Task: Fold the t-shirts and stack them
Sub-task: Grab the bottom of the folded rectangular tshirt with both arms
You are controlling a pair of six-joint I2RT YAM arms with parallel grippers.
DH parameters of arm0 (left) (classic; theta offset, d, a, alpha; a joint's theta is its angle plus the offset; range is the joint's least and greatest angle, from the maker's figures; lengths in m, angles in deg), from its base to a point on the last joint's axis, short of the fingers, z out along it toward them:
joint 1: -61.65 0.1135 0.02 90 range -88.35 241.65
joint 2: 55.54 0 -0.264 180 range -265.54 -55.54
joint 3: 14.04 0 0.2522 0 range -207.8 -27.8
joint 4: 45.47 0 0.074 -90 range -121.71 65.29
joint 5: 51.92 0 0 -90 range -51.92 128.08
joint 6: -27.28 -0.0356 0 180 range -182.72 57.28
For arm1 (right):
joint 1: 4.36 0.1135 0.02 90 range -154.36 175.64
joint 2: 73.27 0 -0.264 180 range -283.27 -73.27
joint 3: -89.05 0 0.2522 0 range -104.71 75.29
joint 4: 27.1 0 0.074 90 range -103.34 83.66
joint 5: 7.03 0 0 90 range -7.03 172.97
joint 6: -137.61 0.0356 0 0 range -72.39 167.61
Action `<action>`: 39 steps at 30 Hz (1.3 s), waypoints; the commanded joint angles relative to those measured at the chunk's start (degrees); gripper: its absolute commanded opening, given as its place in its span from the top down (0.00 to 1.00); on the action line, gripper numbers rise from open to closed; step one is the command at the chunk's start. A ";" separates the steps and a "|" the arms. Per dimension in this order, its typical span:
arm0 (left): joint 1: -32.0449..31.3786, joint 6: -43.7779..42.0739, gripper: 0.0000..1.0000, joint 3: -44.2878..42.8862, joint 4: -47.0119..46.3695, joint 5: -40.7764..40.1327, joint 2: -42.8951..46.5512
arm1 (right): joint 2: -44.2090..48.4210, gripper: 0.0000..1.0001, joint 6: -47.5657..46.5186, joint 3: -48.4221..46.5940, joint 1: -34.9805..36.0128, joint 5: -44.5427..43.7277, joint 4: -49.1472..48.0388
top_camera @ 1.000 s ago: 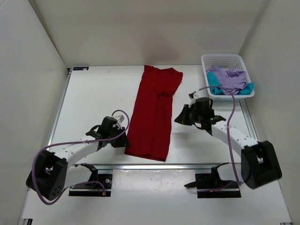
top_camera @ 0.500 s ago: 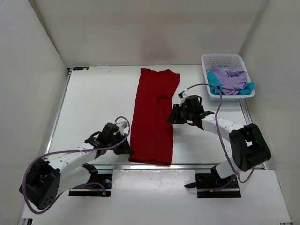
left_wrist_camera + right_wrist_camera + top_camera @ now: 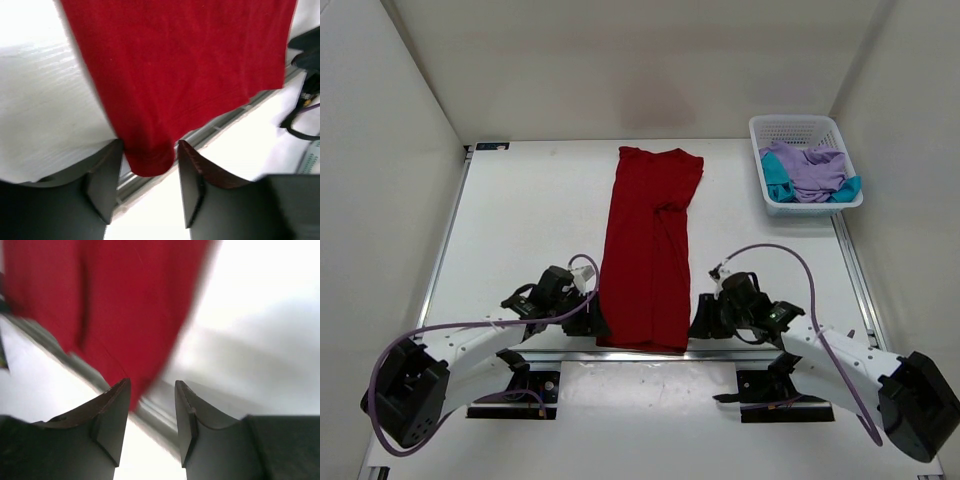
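Near the table edge (image 3: 700, 352), spread fingers (image 3: 102, 182) bracket the red t-shirt (image 3: 650, 250) hem.

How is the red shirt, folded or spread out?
Folded lengthwise: the red shirt lies flat as a long narrow strip, no sleeves sticking out.

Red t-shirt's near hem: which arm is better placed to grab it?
The left arm: the dark red t-shirt's near corner lies between its open jaws. The right arm's jaws have the hem's other corner between them too, but off to one side.
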 commanded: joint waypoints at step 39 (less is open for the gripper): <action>10.95 -5.22 1.00 -30.15 5.67 -1.19 -18.68 | -16.75 1.00 -13.48 -26.77 -16.46 7.82 2.03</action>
